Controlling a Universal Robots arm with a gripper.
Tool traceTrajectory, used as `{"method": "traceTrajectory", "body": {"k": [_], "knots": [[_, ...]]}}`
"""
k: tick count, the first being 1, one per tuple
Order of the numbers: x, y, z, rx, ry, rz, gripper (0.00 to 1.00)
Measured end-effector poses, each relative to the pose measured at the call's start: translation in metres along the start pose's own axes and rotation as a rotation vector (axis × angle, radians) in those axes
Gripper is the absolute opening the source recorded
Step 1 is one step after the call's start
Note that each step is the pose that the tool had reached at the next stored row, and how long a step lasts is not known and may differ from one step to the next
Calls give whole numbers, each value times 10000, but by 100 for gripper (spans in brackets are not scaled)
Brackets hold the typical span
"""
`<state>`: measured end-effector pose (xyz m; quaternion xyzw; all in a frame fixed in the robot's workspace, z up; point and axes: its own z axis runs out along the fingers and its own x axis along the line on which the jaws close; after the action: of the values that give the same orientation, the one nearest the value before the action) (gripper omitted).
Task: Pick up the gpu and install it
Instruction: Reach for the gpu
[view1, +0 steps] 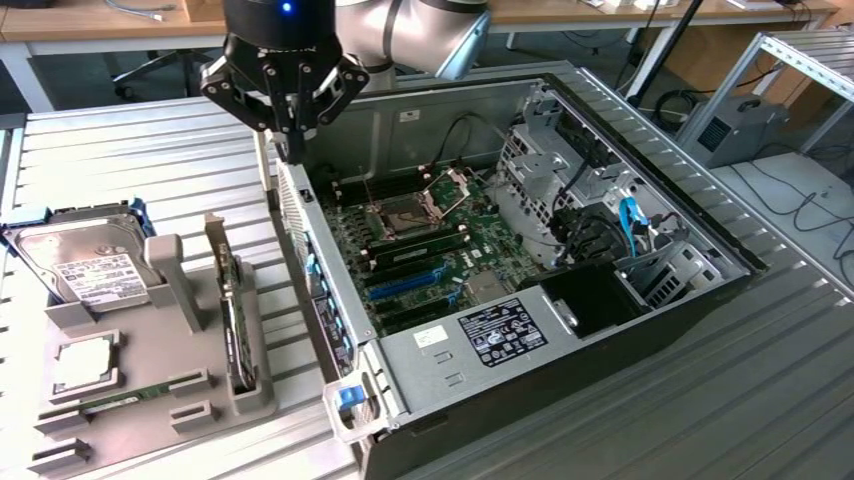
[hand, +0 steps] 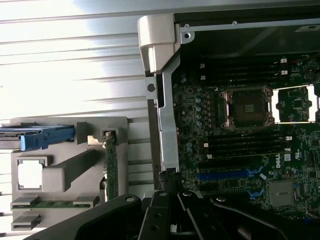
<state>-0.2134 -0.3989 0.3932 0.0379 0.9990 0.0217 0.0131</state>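
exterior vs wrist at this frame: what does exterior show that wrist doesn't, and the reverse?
Exterior adds: the labelled face of the hard drive, the blue cable and the stickered metal cover inside the case. Wrist adds: the case's pale corner cap. Shared: the hand, shut and empty above the case's side wall; the gpu standing on edge in the grey holder; the motherboard's CPU socket.
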Motion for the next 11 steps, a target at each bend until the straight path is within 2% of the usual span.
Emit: {"method": "traceTrajectory", "body": {"k": [11], "knots": [[49, -4, -1, -1, -1, 0, 11]]}}
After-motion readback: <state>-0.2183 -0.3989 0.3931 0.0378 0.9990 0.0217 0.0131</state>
